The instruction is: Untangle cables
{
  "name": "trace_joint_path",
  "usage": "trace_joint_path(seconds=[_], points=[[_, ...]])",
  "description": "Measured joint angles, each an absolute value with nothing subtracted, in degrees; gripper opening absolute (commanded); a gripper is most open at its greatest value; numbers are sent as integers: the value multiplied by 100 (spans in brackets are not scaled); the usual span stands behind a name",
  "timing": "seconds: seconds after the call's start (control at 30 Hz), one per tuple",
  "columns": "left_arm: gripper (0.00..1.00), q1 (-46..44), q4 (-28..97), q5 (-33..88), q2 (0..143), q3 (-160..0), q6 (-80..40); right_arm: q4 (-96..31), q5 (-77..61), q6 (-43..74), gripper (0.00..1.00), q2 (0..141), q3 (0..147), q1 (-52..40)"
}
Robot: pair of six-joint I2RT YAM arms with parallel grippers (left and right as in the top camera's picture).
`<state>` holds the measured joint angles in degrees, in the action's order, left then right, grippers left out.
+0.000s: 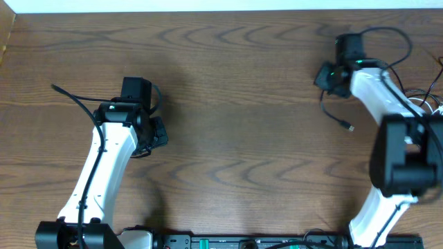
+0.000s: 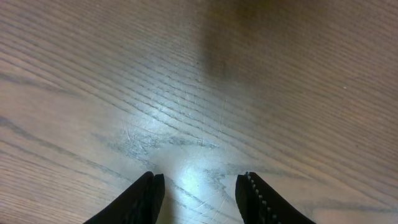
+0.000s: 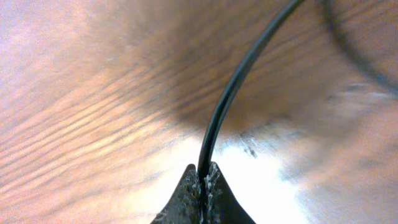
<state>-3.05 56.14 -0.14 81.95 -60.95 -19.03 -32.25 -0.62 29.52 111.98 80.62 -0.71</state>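
Observation:
My right gripper is at the back right of the table, shut on a thin black cable. That cable hangs down from the jaws and ends in a small plug on the wood. In the right wrist view the cable rises in a curve from the closed jaws. More thin black cable loops lie behind the right arm. A bit of white cable shows at the far right edge. My left gripper is open and empty over bare wood, far from the cables.
The wooden table spans the view, with its back edge along the top. The white right arm covers part of the cables at the right. A black cable sticks out left of the left arm. A black rail runs along the front edge.

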Motion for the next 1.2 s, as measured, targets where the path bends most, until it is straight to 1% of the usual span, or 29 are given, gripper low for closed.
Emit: trace_joint_path(seconds=[0.2, 0.3, 0.43, 0.53, 0.63, 0.73, 0.77, 0.8, 0.83, 0.87, 0.9, 0.97, 1.13, 1.2], points=[[43, -305, 5614, -16, 8195, -6095, -1903, -3758, 54, 2722, 1, 9675, 8090, 493], [43, -305, 5616, -14, 8195, -6095, -1903, -3846, 311, 2661, 1, 9124, 8103, 1076], [43, -305, 5616, -14, 8195, -6095, -1903, -3983, 552, 2646, 1, 8923, 8106, 1848], [43, -305, 5614, -14, 8195, -6095, -1903, -4338, 716, 2646, 1, 8949, 8103, 2578], [43, -305, 5618, -14, 8195, -6095, -1903, -4567, 757, 2646, 1, 9098, 8103, 2991], [43, -305, 5618, -14, 8195, -6095, -1903, -4735, 773, 2646, 1, 9380, 8103, 3210], [43, -305, 5616, -14, 8195, -6095, -1903, -4772, 775, 2646, 4, 9518, 8103, 3271], [43, -305, 5616, -14, 8195, -6095, -1903, -4792, 775, 2646, 16, 9668, 8103, 3326], [43, -305, 5616, -14, 8195, -6095, -1903, -4794, 773, 2644, 39, 9749, 8103, 3352], [47, -305, 5616, -14, 8195, -6095, -1903, -4799, 775, 2628, 54, 9819, 8103, 3367], [50, -305, 5616, -14, 8195, -6095, -1903, -4786, 760, 2622, 66, 9854, 8101, 3369], [53, -305, 5616, -14, 8195, -6095, -1892, -4648, 674, 2547, 70, 9854, 8101, 3369], [59, -305, 5413, -14, 8195, -6095, -1857, -4403, -91, 2276, 72, 9810, 8101, 3367], [61, -305, 5118, 3, 8195, -6095, -1835, -4348, -709, 2126, 73, 9686, 8101, 3356]])
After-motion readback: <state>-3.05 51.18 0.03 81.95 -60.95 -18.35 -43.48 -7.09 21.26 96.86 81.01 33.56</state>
